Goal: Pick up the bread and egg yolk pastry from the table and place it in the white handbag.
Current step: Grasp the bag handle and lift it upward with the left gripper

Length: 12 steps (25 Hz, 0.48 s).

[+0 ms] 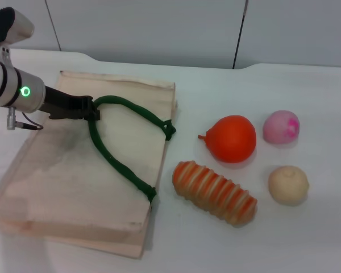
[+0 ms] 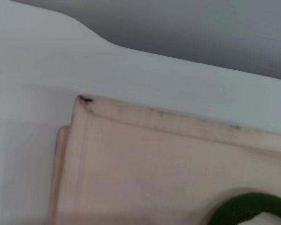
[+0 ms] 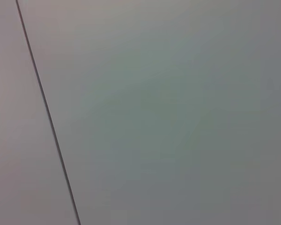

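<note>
The white handbag [image 1: 74, 182] lies flat on the left of the table, and its corner [image 2: 154, 164] fills the left wrist view. My left gripper [image 1: 92, 111] is over the bag's upper part, closing on the bend of the dark green rope handle [image 1: 125, 168], which runs from it in a V; a piece of the handle [image 2: 253, 206] shows in the left wrist view. The striped bread [image 1: 214, 192] lies just right of the bag. The pale egg yolk pastry [image 1: 288, 184] sits farther right. My right gripper is out of view.
An orange pear-shaped fruit [image 1: 232, 138] sits behind the bread and a pink ball [image 1: 281, 127] to its right. The white table [image 1: 307, 239] ends at a grey wall behind. The right wrist view shows only a grey panel [image 3: 178, 117].
</note>
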Tool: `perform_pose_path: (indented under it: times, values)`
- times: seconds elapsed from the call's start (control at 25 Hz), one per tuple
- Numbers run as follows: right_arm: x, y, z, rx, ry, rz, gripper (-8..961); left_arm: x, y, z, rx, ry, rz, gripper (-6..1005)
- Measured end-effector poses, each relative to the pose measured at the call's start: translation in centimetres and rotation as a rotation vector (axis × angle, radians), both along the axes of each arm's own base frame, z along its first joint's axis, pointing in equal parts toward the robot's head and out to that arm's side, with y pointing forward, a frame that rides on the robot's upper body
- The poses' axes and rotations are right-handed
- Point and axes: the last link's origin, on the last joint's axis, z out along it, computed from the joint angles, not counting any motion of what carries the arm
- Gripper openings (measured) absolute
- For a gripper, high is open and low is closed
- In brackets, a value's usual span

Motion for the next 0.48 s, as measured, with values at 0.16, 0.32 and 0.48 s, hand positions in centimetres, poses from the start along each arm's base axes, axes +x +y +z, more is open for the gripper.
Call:
perform_pose_path:
  times: [0.16, 0.32, 0.48]
  values:
    - [0.0, 0.0, 0.0, 0.0, 0.0, 0.001, 861, 0.0, 0.3, -0.2, 0.013, 0.014, -0.011, 131]
    - [0.0, 0.0, 0.0, -0.001, 0.0, 0.001, 860, 0.4, 0.6, -0.3, 0.032, 0.008, -0.053, 116]
    - [-0.2, -0.3, -0.5, -0.035, -0.027, 0.03, 859, 1.2, 0.6, -0.2, 0.073, -0.096, -0.129, 116]
